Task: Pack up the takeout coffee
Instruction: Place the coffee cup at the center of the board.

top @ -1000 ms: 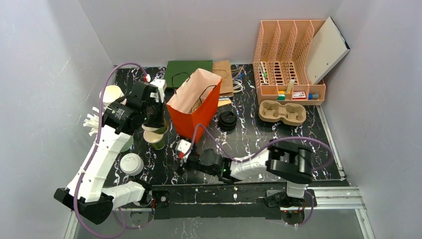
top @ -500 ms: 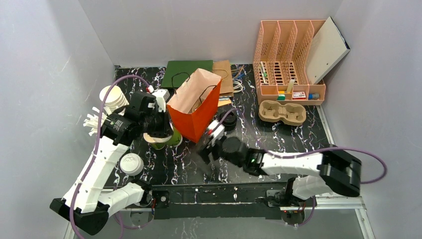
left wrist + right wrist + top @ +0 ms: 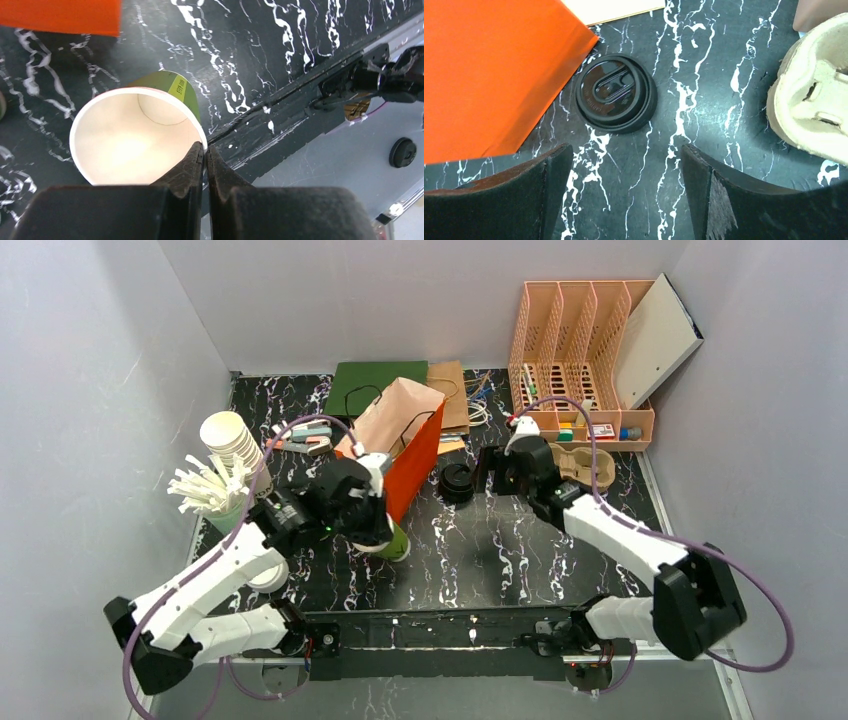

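My left gripper is shut on the near rim of a lidless green cup, cream inside, tilted above the table in front of the orange bag. From above, the green cup shows under the left gripper. A round black lid sits on the table by the bag's right corner; I cannot tell whether anything is under it. My right gripper hangs open just on the near side of the lid, nothing between its fingers. A takeout coffee with its lid on is out of view.
A pulp cup carrier lies behind the right gripper, in front of a pink desk organizer. At the left stands a stack of white cups. Flat green and brown bags lie at the back.
The left arm carried the green cup rightward to the front of the orange bag. The right arm swung from the near centre out to the black lid, jaws staying wide.
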Available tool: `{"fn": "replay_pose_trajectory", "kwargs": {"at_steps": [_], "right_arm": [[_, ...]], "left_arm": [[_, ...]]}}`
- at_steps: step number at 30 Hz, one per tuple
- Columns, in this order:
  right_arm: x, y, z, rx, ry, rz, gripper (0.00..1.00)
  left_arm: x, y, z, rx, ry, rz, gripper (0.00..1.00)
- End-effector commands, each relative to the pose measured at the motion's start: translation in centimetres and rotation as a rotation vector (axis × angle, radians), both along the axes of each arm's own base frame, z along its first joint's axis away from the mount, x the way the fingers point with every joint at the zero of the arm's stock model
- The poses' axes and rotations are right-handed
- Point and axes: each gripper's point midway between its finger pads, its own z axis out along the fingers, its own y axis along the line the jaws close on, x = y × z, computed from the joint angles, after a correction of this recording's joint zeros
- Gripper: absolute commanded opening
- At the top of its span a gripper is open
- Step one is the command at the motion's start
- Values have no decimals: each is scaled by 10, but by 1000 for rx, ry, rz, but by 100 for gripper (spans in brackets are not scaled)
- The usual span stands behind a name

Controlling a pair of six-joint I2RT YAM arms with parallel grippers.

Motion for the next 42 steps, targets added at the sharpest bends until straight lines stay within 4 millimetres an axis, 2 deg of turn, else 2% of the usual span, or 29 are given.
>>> {"fn": "replay_pose_trajectory", "kwargs": {"at_steps": [1,3,4,8,13,19,25,31,38,42], "right_arm": [[12,9,-2,31,155,14,89],[23,15,2,30,149,17,90],[27,16,3,29,137,11,87],[47,14,4,-8,103,-15,65],[64,20,-1,-24,85,44,55],[79,30,-14,-61,99,126,47],[93,29,-33,-145,129,146,42],[98,31,-48,-166,166,163,40],[99,29,-57,-187,182,165,39],[101,32,-61,-188,188,178,32]], "left_arm": [[-1,-31,-15,34,-56,8,2],[-7,-46,-25,60,-77,-22,3],[-8,-52,-29,77,-94,-29,3],[-19,-78,-47,146,-134,-96,4],[-22,-102,-67,268,-191,-180,4],[-12,-123,-81,401,-265,-311,4],[-5,-136,-81,452,-312,-403,9],[2,-146,-82,479,-315,-422,10],[10,-155,-70,429,-315,-396,10],[13,-155,-62,410,-337,-383,11]]}}
